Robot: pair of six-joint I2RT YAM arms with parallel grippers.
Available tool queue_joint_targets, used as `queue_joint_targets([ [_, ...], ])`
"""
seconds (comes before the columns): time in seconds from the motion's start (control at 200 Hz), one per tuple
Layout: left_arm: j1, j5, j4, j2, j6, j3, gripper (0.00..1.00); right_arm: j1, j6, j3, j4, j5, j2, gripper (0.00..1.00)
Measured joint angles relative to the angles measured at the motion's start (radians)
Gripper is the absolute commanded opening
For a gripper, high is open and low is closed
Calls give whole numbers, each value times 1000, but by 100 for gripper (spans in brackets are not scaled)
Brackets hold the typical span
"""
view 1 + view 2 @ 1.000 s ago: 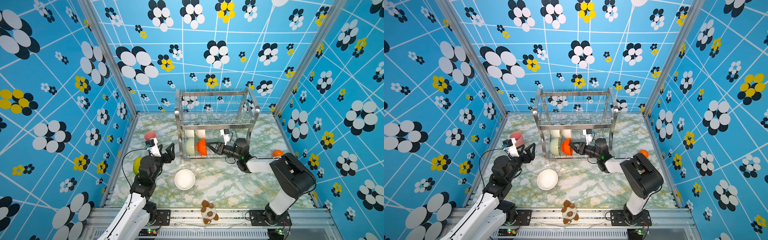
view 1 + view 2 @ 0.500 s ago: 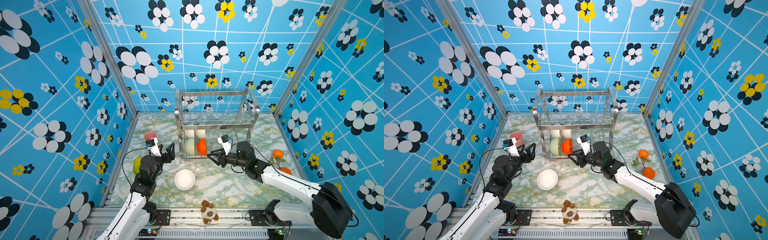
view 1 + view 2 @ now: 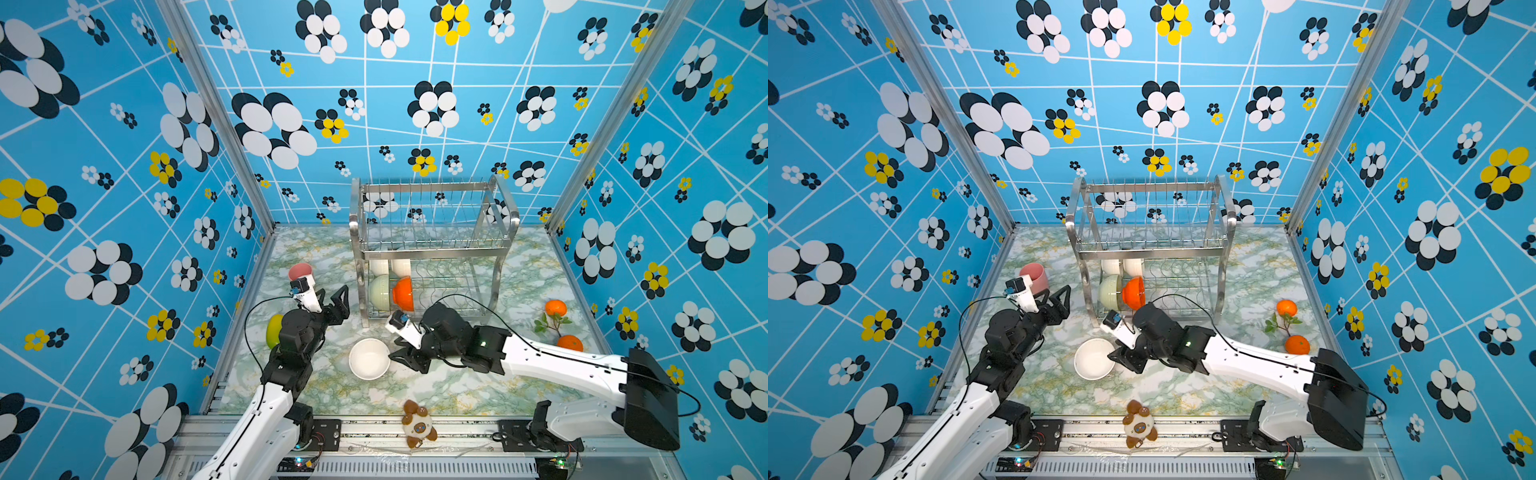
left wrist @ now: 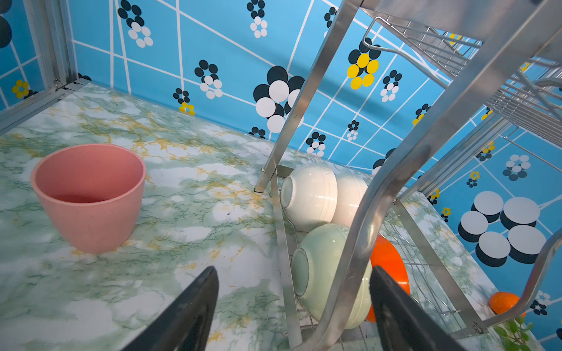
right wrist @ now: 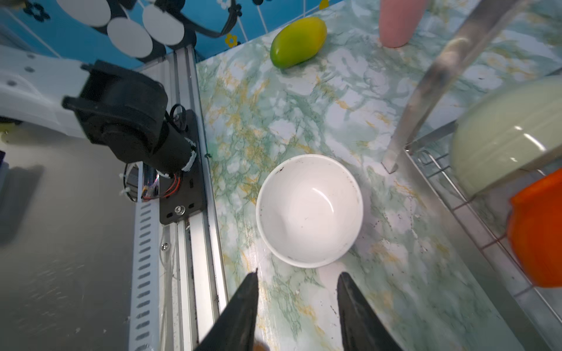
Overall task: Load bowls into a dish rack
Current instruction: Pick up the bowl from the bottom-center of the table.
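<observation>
green-marbled table (image 3: 519, 282) covers the booth floor. dish rack (image 3: 432, 252) stands upright at back-centre, two tiers. its lower tier holds 4 bowls on edge at the left end. the 2 cream bowls (image 3: 380, 266) sit side by side at the back. the sage green bowl (image 3: 379, 291) and orange bowl (image 3: 404, 293) sit in front of them, pressed close together.

right arm lies across the table in front of the rack. right gripper (image 3: 395, 354) is well above the table, jaws apart w/ nothing btwn them, tips still above and short of the white bowl (image 3: 369, 359). that bowl sits mouth-up on the table, in front of the rack's left leg, not in the rack. in the right wrist view it (image 5: 310, 209) lies just ahead of the fingertips.

left gripper (image 3: 337, 296) hangs just left of the rack, jaws spread wide, empty.

pink cup (image 3: 300, 271) stands upright near the left wall. yellow-green mango (image 3: 273, 330) lies at the left edge, partly hidden by the left arm. plush toy (image 3: 417, 424) lies on the front rail. 2 oranges (image 3: 555, 308) w/ a leafy sprig are on the right, well apart from the rack.
</observation>
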Motion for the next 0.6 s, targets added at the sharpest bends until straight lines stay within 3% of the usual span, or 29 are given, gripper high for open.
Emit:
queue_joint_targets([
  [0.36, 1, -37, -47, -58, -3, 0, 80, 177, -119, 208, -118, 91, 276, 45],
  [0.6, 10, -41, -52, -70, -3, -2, 80, 199, -141, 249, -134, 120, 383, 44],
])
